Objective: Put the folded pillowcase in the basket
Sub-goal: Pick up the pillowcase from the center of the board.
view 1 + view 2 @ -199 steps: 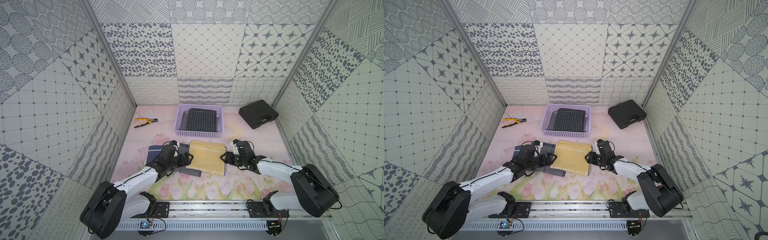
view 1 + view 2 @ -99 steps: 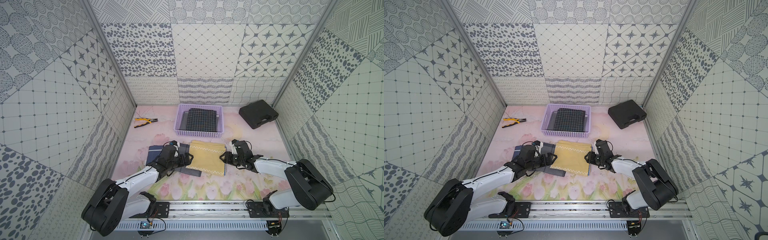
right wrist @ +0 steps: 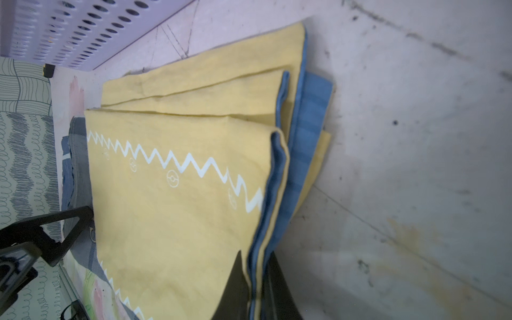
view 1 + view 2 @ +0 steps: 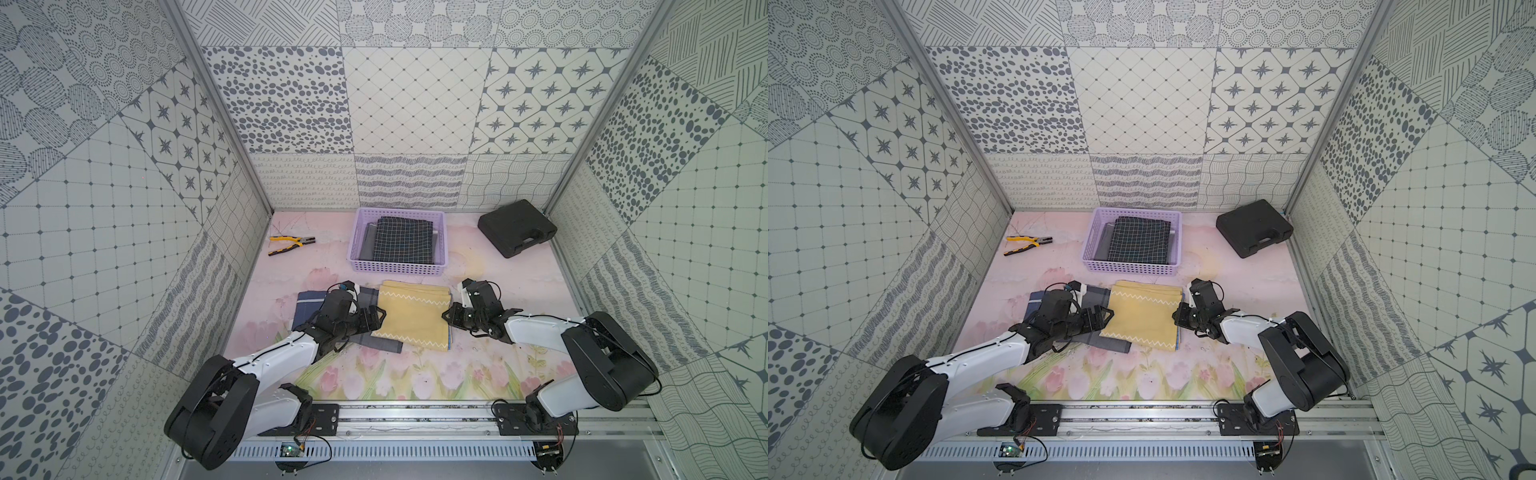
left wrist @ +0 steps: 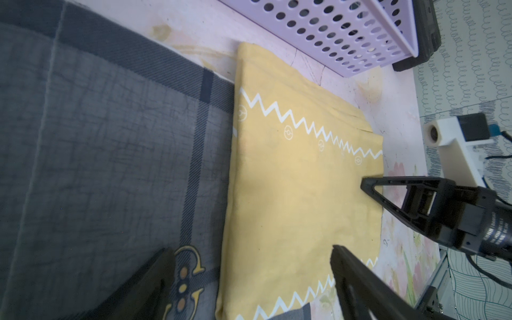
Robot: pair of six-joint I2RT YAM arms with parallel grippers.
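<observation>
Clamping down over the last second, the right gripper [image 3: 256, 260] now pinches the folded pillowcase [image 4: 411, 311] by its right edge; the fabric stays put. That yellow pillowcase lies flat on the table just short of the basket [image 4: 399, 270], overlapping a grey plaid cloth [image 4: 309, 301]. Meanwhile the left gripper [image 4: 376, 320] gapes wide at the opposite edge, holding nothing. Danger: it bites the grey cloth too, or the pinch catches few layers and the fold spills.

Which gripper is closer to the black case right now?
Right. The right gripper grips the yellow pillowcase at its edge on the side toward the black case; the left gripper is at the opposite edge, farther away.
</observation>
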